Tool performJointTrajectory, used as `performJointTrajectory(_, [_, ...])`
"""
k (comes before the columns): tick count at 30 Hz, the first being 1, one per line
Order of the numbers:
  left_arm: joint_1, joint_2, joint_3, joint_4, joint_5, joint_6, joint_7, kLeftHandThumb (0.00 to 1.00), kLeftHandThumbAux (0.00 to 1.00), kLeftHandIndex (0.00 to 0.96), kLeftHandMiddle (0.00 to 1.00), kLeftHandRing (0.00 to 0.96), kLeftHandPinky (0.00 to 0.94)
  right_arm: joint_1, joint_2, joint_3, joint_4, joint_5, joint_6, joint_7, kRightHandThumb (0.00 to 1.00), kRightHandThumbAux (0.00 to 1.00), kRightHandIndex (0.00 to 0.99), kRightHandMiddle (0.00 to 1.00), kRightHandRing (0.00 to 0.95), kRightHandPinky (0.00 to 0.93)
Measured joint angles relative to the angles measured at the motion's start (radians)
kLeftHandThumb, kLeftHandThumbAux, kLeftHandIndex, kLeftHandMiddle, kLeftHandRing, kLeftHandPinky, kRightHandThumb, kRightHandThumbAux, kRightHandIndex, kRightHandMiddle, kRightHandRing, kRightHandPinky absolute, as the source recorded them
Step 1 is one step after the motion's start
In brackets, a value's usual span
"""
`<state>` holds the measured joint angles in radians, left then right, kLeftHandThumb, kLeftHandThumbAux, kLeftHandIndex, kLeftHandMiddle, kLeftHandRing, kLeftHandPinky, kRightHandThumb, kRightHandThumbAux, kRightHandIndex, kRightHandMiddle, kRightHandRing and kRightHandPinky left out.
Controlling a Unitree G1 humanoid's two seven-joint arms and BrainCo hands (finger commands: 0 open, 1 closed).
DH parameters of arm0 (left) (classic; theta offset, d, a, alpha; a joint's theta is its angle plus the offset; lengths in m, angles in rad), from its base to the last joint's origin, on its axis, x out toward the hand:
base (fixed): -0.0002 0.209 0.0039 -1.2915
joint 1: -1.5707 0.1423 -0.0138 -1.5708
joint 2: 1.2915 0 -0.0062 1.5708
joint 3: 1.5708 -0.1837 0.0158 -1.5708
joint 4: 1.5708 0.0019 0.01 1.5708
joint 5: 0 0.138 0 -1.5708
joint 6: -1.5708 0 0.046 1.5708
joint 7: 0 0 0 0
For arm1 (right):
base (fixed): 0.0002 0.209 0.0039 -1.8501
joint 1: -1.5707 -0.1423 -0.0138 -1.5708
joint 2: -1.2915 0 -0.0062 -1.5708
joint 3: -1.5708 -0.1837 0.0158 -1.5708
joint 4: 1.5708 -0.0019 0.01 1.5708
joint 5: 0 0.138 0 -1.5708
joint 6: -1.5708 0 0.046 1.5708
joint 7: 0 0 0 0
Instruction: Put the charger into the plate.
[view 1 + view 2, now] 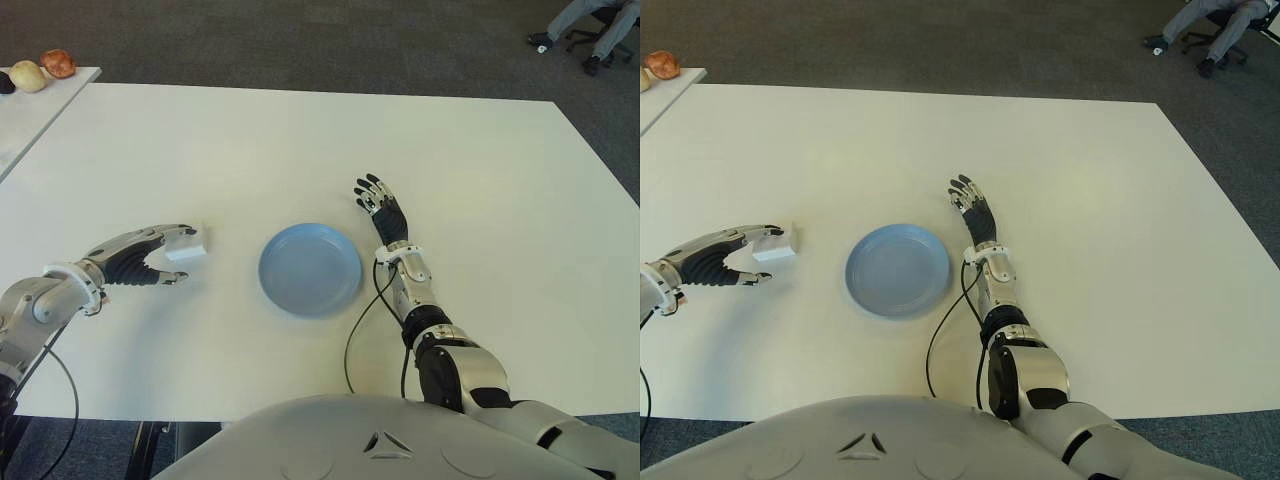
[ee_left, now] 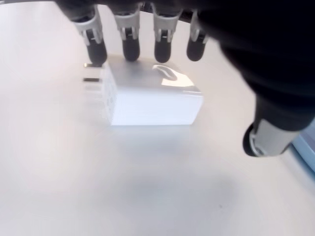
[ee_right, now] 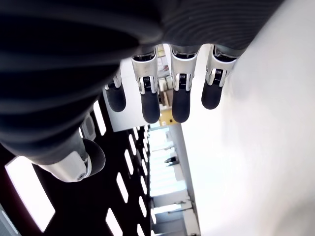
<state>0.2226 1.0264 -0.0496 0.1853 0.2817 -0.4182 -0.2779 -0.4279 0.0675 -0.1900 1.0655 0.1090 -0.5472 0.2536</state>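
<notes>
Left hand (image 1: 140, 255) of mine sits at the lower left of the frame, fingers (image 2: 130, 42) spread with the thumb held apart, nothing gripped yet. Between my fingers and thumb lies the white charger (image 1: 187, 247), fingertips at its far edge, thumb on the near side; its long axis runs across my reach. Further right is the blue plate (image 1: 311, 268). My right hand (image 1: 381, 207) shows beyond the plate, relaxed, clearly farther from the charger.

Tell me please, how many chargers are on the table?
1. The white charger lies on the table, left of the blue plate, at the fingertips of the open left hand. Right hand holds nothing.
</notes>
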Motion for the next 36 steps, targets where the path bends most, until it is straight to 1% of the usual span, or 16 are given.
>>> performJointTrajectory(5, [0.035, -0.008, 0.032, -0.032, -0.007, 0.004, -0.018, 0.000, 0.576, 0.000, 0.000, 0.000, 0.000, -0.004, -0.001, -0.006, 0.007, 0.001, 0.004, 0.003, 0.000, 0.582, 0.115, 0.186, 0.152, 0.138])
performJointTrajectory(17, [0.072, -0.037, 0.072, -0.061, -0.009, -0.013, -0.035, 0.000, 0.611, 0.000, 0.000, 0.000, 0.000, -0.008, -0.001, -0.008, 0.010, 0.001, 0.004, 0.006, 0.000, 0.578, 0.114, 0.194, 0.160, 0.138])
performJointTrajectory(27, [0.089, -0.049, 0.094, -0.071, -0.008, -0.029, -0.035, 0.000, 0.612, 0.000, 0.000, 0.000, 0.000, -0.010, -0.002, -0.007, 0.013, 0.000, 0.005, 0.006, 0.000, 0.567, 0.111, 0.200, 0.165, 0.141])
performJointTrajectory(31, [0.092, -0.056, 0.104, -0.068, 0.021, -0.048, -0.029, 0.000, 0.589, 0.000, 0.000, 0.000, 0.000, -0.011, -0.002, -0.008, 0.016, 0.000, 0.005, 0.006, 0.000, 0.568, 0.109, 0.199, 0.168, 0.145])
performJointTrajectory(36, [0.086, -0.067, 0.108, -0.052, 0.078, -0.080, 0.013, 0.016, 0.565, 0.000, 0.000, 0.000, 0.000, -0.013, -0.002, -0.007, 0.018, 0.000, 0.005, 0.006, 0.000, 0.566, 0.107, 0.201, 0.171, 0.149])
